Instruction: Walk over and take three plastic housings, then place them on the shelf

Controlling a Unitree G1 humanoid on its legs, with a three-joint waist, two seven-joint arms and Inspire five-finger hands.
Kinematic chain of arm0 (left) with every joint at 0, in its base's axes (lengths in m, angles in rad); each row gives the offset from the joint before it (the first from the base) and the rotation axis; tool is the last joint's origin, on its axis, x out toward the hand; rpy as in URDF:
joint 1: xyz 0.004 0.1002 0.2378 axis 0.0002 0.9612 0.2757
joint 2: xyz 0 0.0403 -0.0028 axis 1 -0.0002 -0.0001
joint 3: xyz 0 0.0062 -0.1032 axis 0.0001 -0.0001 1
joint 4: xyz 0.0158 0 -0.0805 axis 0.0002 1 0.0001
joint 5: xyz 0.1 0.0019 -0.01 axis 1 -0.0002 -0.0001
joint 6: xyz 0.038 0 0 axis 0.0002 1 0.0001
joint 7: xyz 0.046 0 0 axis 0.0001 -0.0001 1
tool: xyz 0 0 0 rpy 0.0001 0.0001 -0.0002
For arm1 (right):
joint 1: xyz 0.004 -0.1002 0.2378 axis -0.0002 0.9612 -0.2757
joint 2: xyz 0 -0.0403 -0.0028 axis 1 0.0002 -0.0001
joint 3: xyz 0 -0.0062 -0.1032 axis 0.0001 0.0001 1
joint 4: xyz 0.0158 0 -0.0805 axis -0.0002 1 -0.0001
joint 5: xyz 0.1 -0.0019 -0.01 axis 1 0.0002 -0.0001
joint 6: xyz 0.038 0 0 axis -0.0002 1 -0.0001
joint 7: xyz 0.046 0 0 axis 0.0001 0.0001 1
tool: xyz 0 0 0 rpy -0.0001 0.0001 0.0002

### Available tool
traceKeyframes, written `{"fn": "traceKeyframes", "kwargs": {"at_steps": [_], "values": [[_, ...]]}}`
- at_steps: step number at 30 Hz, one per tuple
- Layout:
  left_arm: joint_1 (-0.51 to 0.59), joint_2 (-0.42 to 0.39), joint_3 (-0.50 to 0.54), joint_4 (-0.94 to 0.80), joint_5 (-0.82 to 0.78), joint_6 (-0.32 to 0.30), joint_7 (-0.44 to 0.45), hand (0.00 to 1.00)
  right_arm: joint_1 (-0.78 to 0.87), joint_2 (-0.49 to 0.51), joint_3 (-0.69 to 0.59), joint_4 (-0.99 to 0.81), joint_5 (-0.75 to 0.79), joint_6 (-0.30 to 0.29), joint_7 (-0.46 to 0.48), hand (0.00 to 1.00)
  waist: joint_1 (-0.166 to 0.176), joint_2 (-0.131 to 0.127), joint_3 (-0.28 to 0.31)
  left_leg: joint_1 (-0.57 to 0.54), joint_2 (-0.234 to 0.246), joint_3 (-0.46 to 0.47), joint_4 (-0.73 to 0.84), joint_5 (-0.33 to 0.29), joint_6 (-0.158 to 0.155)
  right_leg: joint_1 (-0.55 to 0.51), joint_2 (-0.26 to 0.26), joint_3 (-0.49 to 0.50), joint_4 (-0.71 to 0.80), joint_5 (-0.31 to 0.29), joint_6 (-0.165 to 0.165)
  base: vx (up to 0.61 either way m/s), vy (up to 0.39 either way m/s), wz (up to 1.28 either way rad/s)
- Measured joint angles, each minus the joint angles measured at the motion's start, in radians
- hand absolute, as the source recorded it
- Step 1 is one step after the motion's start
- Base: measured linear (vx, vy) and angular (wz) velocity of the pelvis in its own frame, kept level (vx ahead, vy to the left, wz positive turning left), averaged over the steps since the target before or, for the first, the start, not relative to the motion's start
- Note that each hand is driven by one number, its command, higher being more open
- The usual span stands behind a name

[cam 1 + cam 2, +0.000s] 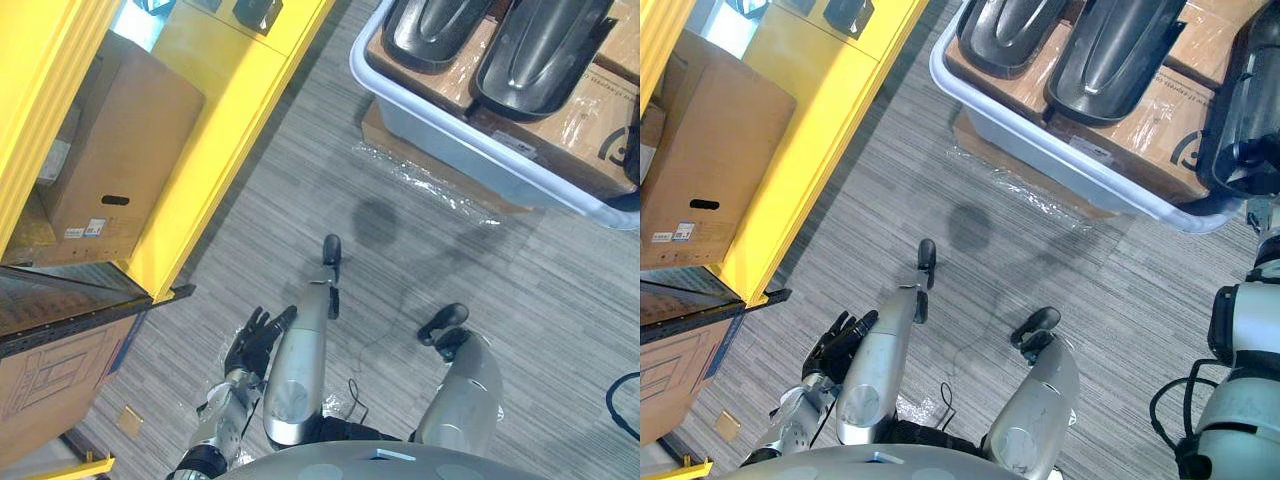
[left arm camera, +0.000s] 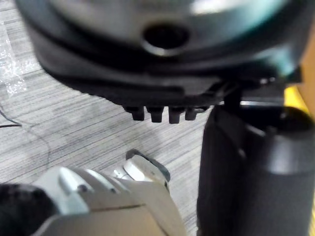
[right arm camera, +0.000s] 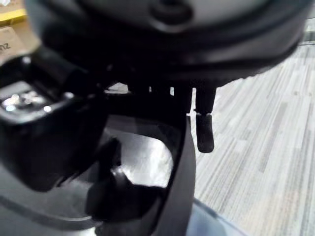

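Grey striped carpet [image 1: 300, 200] covers the floor of this storeroom, with a tall yellow shelf [image 1: 200, 150] on the robot's left and a pale tub [image 1: 1060, 165] on the floor ahead to its right.

The piece that matters right now is the dark housing [image 1: 1240, 100] at the tub's right end, sitting above the rim where the right arm reaches in. The right hand [image 3: 49, 142] looks to me to be clamped on it. The thumb sits inside the glossy hollow and a finger comes down outside the rim, so the wall is pinched between them. I cannot tell whether it is already lifted clear of the tub.

Two more housings [image 1: 540, 50] lie side by side in the tub, hollow side down, on sheets of cardboard.

The left hand [image 1: 255, 340] hangs low by the robot's side, near the foot of the shelf, with its fingers loosely spread and nothing in it.

On the shelf I can make out a cardboard box [image 1: 110, 160] on a lower level. I cannot say what the small dark things higher up are.

By my reckoning the walk over is done and the first pick is under way. The two other housings are not yet taken, and the turn to the shelf and all three placements are left.
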Motion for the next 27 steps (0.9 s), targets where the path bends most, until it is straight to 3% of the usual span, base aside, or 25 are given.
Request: {"fn": "traceKeyframes", "kwargs": {"at_steps": [11, 18, 20, 24, 27], "values": [[0.005, 0.0, 0.008, 0.007, 0.001, 0.006, 0.002, 1.0, 0.05, 0.028, 0.008, -0.001, -0.112, -0.091, 0.025, 0.0, 0.003, 0.001, -0.001, 0.072, 0.017, -0.009, 0.007, -0.015, -0.008, 0.094, 0.021, -0.019, -0.02, -0.013, -0.008, 0.01, -0.014, 0.01], [0.044, 0.01, 0.027, -0.005, 0.001, -0.001, 0.003, 1.0, 0.081, 0.076, -0.035, -0.037, -0.152, -0.153, -0.097, 0.0, -0.01, -0.036, 0.023, 0.205, 0.033, 0.025, -0.085, 0.0, -0.019, 0.197, 0.054, -0.014, -0.089, 0.0, 0.011, 0.04, -0.039, -0.08], [0.066, 0.018, 0.03, -0.057, 0.0, -0.027, 0.019, 1.0, 0.117, 0.091, -0.05, -0.149, -0.217, -0.169, -0.183, 0.0, -0.03, -0.067, 0.036, 0.266, 0.036, 0.037, -0.142, 0.021, -0.027, 0.239, 0.066, -0.016, -0.117, 0.005, 0.011, 0.07, -0.056, -0.06], [0.127, 0.021, 0.05, -0.234, -0.006, -0.056, 0.031, 1.0, 0.22, 0.115, -0.111, -0.35, -0.266, -0.184, -0.281, 0.0, -0.039, -0.117, 0.03, 0.396, 0.044, 0.065, -0.274, 0.065, -0.037, 0.32, 0.092, -0.019, -0.17, 0.016, 0.01, 0.12, -0.062, -0.09], [0.146, 0.033, 0.068, -0.358, -0.041, -0.073, 0.039, 1.0, 0.288, 0.189, -0.176, -0.485, -0.28, -0.199, -0.353, 0.0, -0.058, -0.177, -0.003, 0.475, 0.046, 0.082, -0.37, 0.094, -0.041, 0.366, 0.109, -0.023, -0.212, 0.018, 0.014, 0.12, -0.042, -0.07]]}}
